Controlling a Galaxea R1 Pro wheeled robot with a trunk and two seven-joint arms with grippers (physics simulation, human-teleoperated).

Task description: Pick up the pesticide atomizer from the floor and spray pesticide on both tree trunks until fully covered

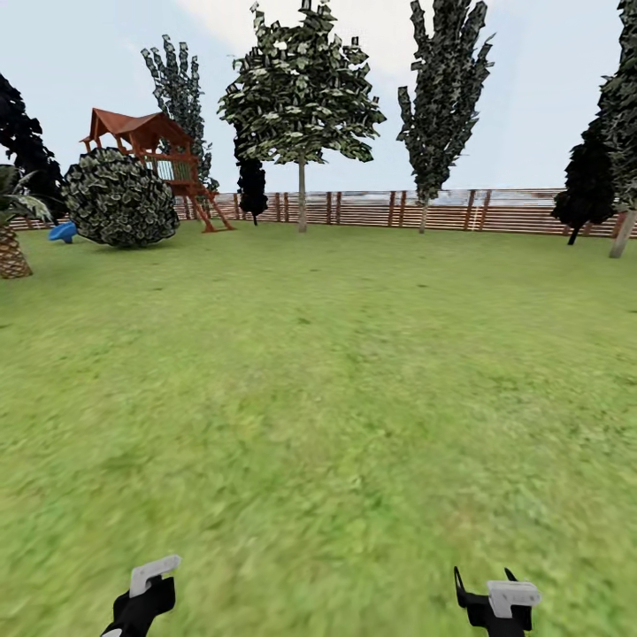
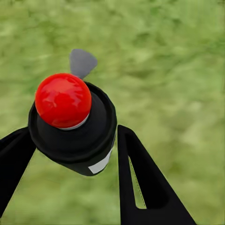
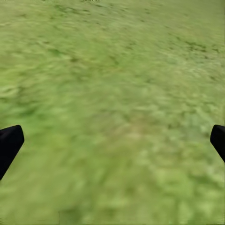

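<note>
Pesticide atomizer (image 2: 72, 124) sits between the left gripper (image 2: 70, 154) fingers, closed on it, above grass (image 1: 336, 380): pickup looks done. Right gripper (image 3: 112, 140) spread wide, empty. Spraying not begun; nearest tree (image 1: 301, 106) stands far off by the fence (image 1: 442, 211). Lawn between is open; bush (image 1: 119, 196) and playhouse (image 1: 146, 141) off left.

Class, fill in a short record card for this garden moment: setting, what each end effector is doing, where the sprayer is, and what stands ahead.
setting: green lawn ringed by a wooden slat fence
left end effector: shut on the pesticide atomizer, red cap showing
right end effector: open, nothing between its fingers, grass below
ahead: leafy tree by the fence, round bush, red playhouse
spraying: not yet begun
</note>
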